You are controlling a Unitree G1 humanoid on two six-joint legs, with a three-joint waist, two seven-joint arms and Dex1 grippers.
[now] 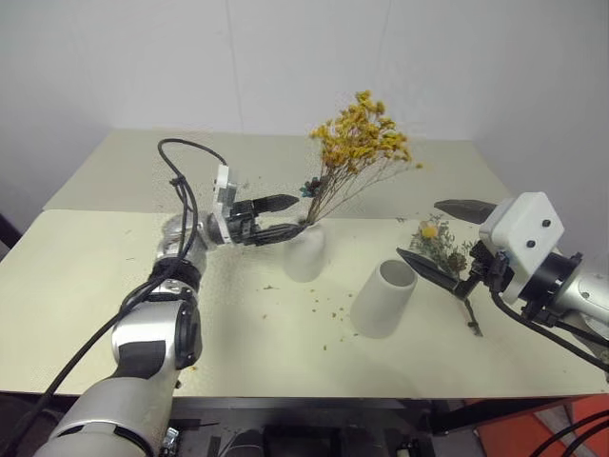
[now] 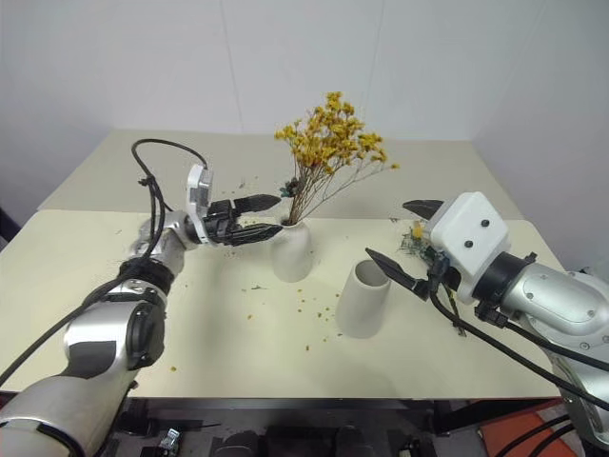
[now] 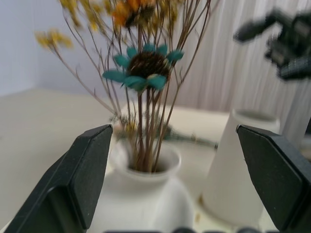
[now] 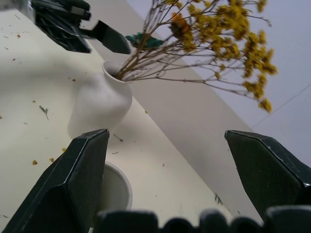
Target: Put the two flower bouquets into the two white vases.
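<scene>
The yellow-orange bouquet (image 1: 360,138) stands with its thin stems in the rounded narrow-necked white vase (image 1: 304,253) at mid table. A teal flower (image 3: 145,68) sits among the stems. My left gripper (image 1: 293,216) is open and level, its tips just left of the stems above the vase mouth, holding nothing. The wide cylinder vase (image 1: 384,298) stands empty to the right of the rounded one. The grey-green bouquet (image 1: 436,238) with its yellow ball lies on the table behind that vase. My right gripper (image 1: 445,238) hovers open in front of it, empty.
The cream table (image 1: 95,305) is strewn with small flower crumbs around the vases. A second table top (image 1: 143,162) adjoins it at the back, against a white wall. A black cable (image 1: 181,190) loops above my left forearm.
</scene>
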